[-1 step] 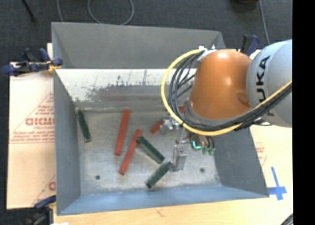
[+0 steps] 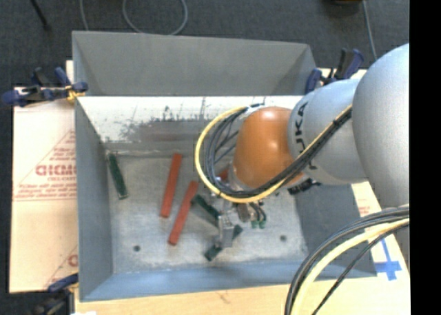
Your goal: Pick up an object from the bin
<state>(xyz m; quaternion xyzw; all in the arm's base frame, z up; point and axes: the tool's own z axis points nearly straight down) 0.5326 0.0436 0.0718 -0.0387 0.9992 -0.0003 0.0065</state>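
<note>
the orange wrist cover (image 2: 265,145) hangs over the bin (image 2: 193,65); below it the gripper (image 2: 226,227) sits low at a green stick (image 2: 219,246) near the front wall. open or closed, i cannot tell. i judge nothing lifted yet: grasp and raise remain. two red sticks (image 2: 182,214) lie just left, another green stick (image 2: 117,176) far left.

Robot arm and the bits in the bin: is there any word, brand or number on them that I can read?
"KUKA": black letters on the arm's silver casing, partly crossed by cables.
Left red stick, right red stick, green stick: no writing that can be made out.
Grey bin: no label to be seen.
</note>
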